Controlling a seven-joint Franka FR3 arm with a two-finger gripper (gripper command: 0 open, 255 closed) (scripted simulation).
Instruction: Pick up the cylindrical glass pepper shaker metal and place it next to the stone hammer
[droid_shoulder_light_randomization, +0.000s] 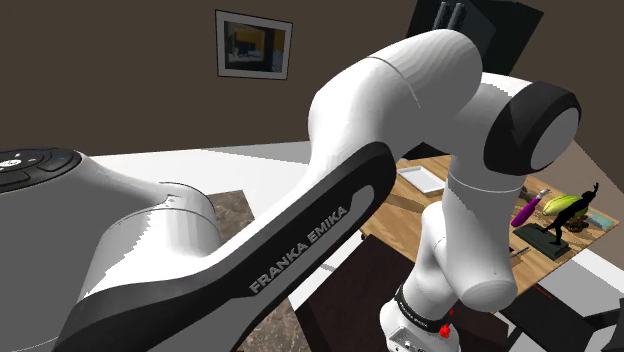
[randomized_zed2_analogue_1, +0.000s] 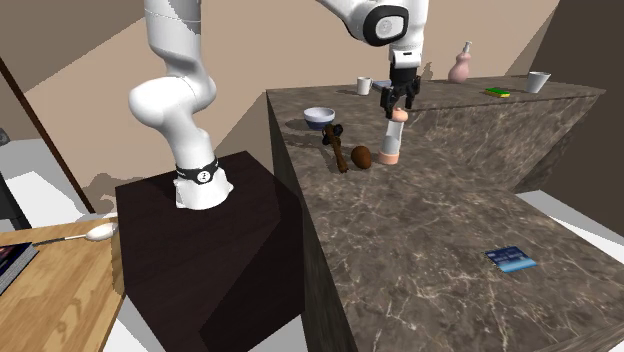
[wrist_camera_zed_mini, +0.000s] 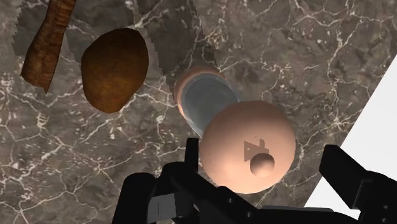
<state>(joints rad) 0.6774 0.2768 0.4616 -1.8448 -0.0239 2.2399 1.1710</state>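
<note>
The shaker (randomized_zed2_analogue_1: 390, 140) stands upright on the bench (randomized_zed2_analogue_1: 450, 190), its base flat on the dark veined top. In the second exterior view the hammer (randomized_zed2_analogue_1: 343, 150) lies at the shaker's 9 o'clock. A separate brown lump (randomized_zed2_analogue_1: 361, 157) is just beside the foot of the shaker, and the hammer's handle runs from its dark far head toward the near side. A thin strip of bench shows between lump and shaker, so they look close but not touching. A bowl (randomized_zed2_analogue_1: 319, 117) sits further out at 10 o'clock, well apart from the shaker but close to the hammer's head.

Judged from how things lie, the main part of the task is still to be done, since the brown lump lies between the shaker and the hammer. What seems left is to grip the shaker, lift it and place it next to the hammer without knocking the shaker over. It is tall and narrow, so a brush against its cap could tip it onto the hammer.

The pincer (randomized_zed2_analogue_1: 398, 103) hangs directly over the shaker at its 12 o'clock, pointing down, with its tips level with the top of the cap. In the wrist view the pincer (wrist_camera_zed_mini: 261, 153) is released and its fingers (wrist_camera_zed_mini: 348, 175) stand wide apart. The shaker (wrist_camera_zed_mini: 248, 146) rises between them, its round pink cap nearest the camera and the clear body below. One finger is well clear of the cap. The other sits very near the cap's edge, and I cannot tell whether it grazes it. The pincer grips nothing.
</note>
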